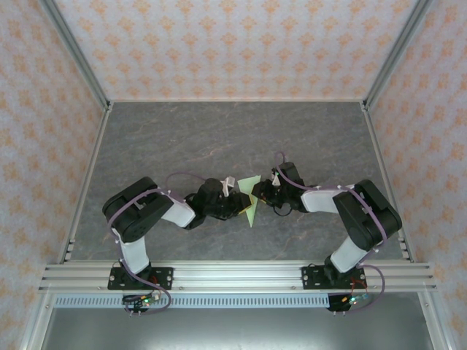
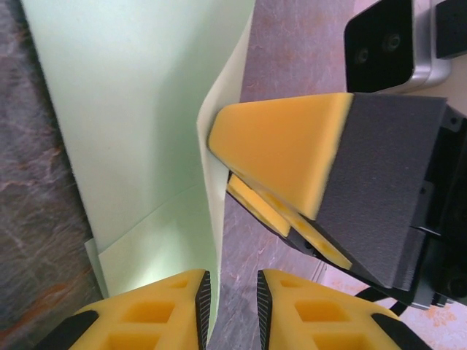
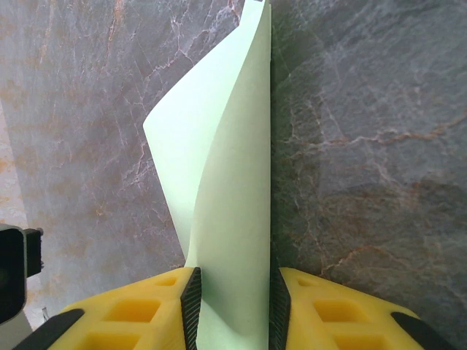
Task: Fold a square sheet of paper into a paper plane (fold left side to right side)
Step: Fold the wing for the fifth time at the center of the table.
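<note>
Yellow pads of right pincer clamp pale-green square sheet of paper, long axis running straight ahead over grey surface; left pincer is open at its edge opposite.

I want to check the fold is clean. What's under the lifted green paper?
Grey marbled table shows beside the green paper; a lower paper layer lies under the raised flap. What lies beneath that is covered.
</note>
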